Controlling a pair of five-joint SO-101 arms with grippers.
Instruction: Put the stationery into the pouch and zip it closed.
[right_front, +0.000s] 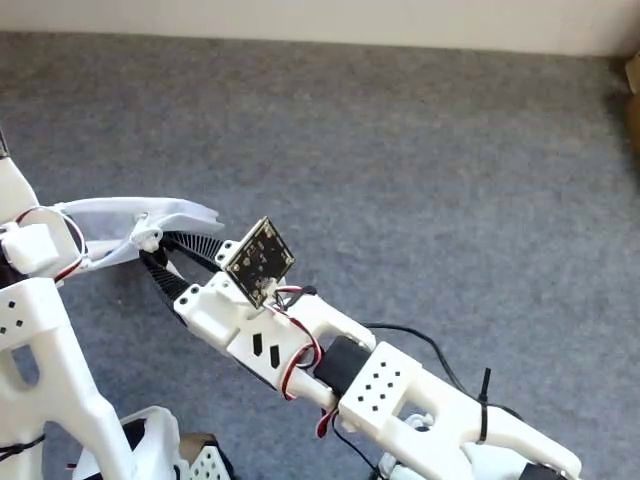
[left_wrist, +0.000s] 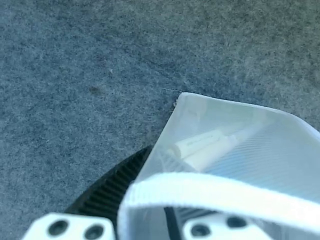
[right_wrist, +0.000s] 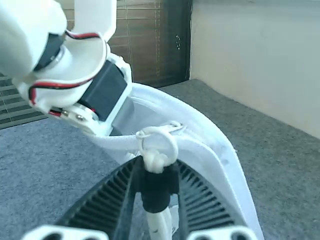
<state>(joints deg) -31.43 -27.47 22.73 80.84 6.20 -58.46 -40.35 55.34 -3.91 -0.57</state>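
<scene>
A white translucent pouch hangs lifted over the grey carpet at the left. White pens lie inside the pouch, seen through its mesh wall. My left gripper is shut on the pouch's end, with the white zip band running across its jaws. My right gripper reaches in from the lower right. Its black fingers are shut on the zipper pull, a black tab with a white ring. The pouch curves away behind the pull.
Grey carpet covers the whole work surface, open to the right and back. A pale wall runs along the far edge. A brown box corner sits at the right edge. The two arms are close together at the left.
</scene>
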